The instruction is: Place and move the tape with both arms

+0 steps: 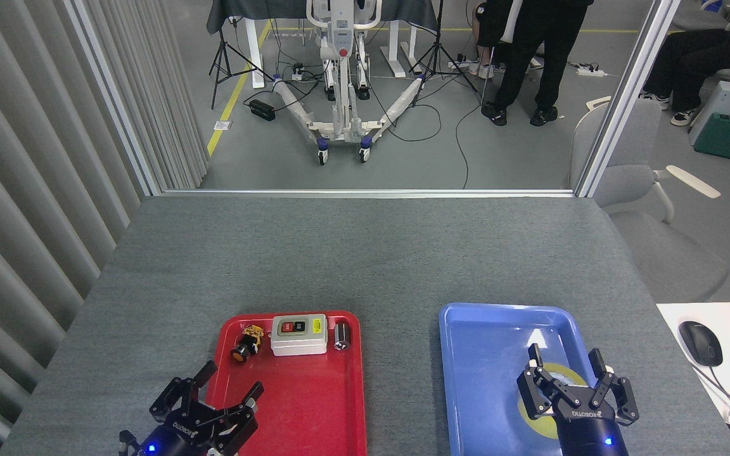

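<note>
The tape (537,423), a yellow roll with a pale core, lies flat in the near right part of the blue tray (479,342). My right gripper (566,361) hangs directly over it with its fingers spread open, hiding most of it. Whether the fingers touch the roll cannot be made out. My left gripper (232,378) is open at the near left corner of the red tray (314,405), holding nothing.
On the red tray's far edge sit a grey switch box (299,334), a small black and orange push button (243,348) and a small metal cylinder (341,335). A white desk with a mouse (701,342) adjoins the table at right. Beyond the table's far edge stands a person (533,57).
</note>
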`<act>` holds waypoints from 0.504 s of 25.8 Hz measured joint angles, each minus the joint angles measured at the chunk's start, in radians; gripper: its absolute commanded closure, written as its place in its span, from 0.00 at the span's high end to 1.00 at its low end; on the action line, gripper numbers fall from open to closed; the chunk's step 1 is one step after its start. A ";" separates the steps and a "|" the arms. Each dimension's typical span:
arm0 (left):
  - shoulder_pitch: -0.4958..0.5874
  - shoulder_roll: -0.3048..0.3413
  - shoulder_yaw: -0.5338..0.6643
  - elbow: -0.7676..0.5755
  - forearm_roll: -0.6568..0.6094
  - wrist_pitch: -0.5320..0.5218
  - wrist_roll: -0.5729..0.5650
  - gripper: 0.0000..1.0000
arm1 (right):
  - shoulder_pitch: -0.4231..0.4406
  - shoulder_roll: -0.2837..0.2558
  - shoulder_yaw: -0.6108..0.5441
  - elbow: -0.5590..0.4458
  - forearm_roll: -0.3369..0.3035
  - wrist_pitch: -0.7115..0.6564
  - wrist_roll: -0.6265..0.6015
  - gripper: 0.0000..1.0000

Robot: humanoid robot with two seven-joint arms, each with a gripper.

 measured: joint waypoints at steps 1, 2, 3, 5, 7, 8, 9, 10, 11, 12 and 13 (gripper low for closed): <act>0.000 0.001 0.000 -0.016 0.000 0.000 -0.026 1.00 | 0.000 0.000 0.000 0.000 0.000 0.000 0.000 1.00; 0.000 0.003 0.000 -0.032 -0.001 -0.001 -0.048 1.00 | 0.000 0.001 0.000 0.000 0.000 0.000 0.000 1.00; 0.003 0.003 0.000 -0.045 -0.001 -0.001 -0.068 1.00 | 0.000 0.001 0.000 0.000 0.000 0.000 0.001 1.00; 0.007 0.004 0.001 -0.060 -0.001 -0.001 -0.109 1.00 | 0.000 0.001 -0.001 0.000 0.000 0.000 0.002 1.00; 0.009 0.005 0.001 -0.067 -0.001 -0.001 -0.134 1.00 | 0.000 0.002 -0.001 0.000 0.000 0.000 0.004 1.00; 0.009 0.004 0.001 -0.070 -0.001 0.000 -0.143 1.00 | 0.000 0.002 -0.001 0.000 0.000 0.000 0.004 1.00; 0.010 0.002 0.002 -0.073 -0.002 0.003 -0.147 1.00 | 0.000 0.002 -0.001 0.000 0.000 0.000 0.004 1.00; 0.010 -0.002 0.005 -0.076 -0.002 0.010 -0.149 1.00 | 0.000 0.002 -0.001 0.000 0.000 0.000 0.003 1.00; 0.010 -0.005 0.008 -0.077 -0.003 0.026 -0.150 1.00 | 0.000 0.003 -0.001 0.000 0.000 0.000 0.002 1.00; 0.010 -0.010 0.010 -0.078 -0.003 0.054 -0.153 1.00 | 0.000 0.003 -0.001 0.000 0.000 0.000 0.000 1.00; 0.010 -0.014 0.012 -0.079 -0.003 0.095 -0.156 1.00 | 0.000 0.004 -0.001 0.000 0.000 0.000 0.000 1.00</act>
